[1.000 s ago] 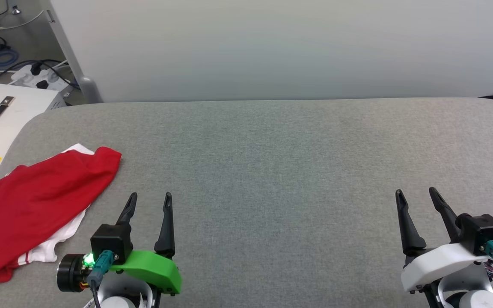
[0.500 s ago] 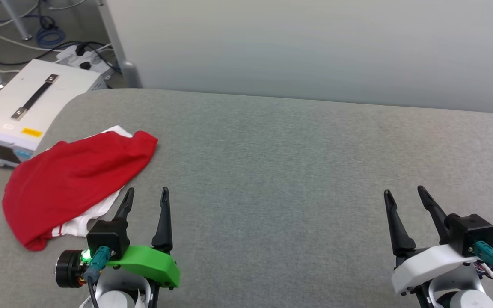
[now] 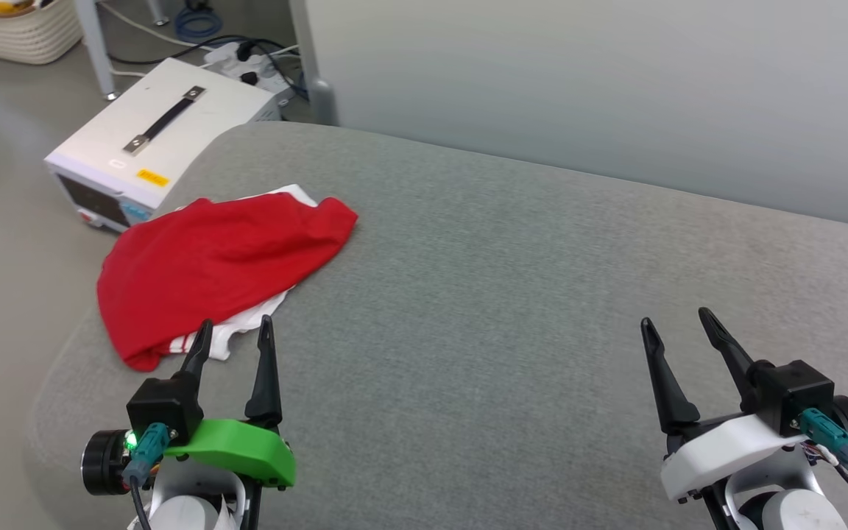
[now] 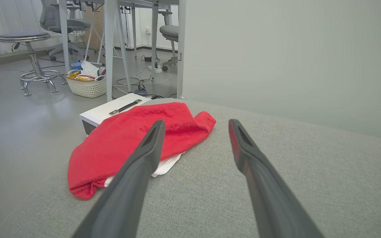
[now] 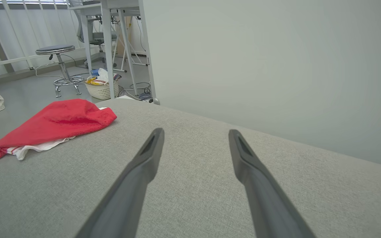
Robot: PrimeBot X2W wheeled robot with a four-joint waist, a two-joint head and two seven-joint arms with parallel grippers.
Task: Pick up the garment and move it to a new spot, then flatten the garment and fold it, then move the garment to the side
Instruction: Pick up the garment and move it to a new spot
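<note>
Left gripper (image 3: 237,322), spread wide and empty, hangs well above the table, short of the crumpled garment (image 3: 210,258) lying ahead-left of it.

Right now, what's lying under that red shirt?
Under the red garment, white fabric with striped trim peeks out, on the grey padded surface. Anything else beneath is covered.
</note>
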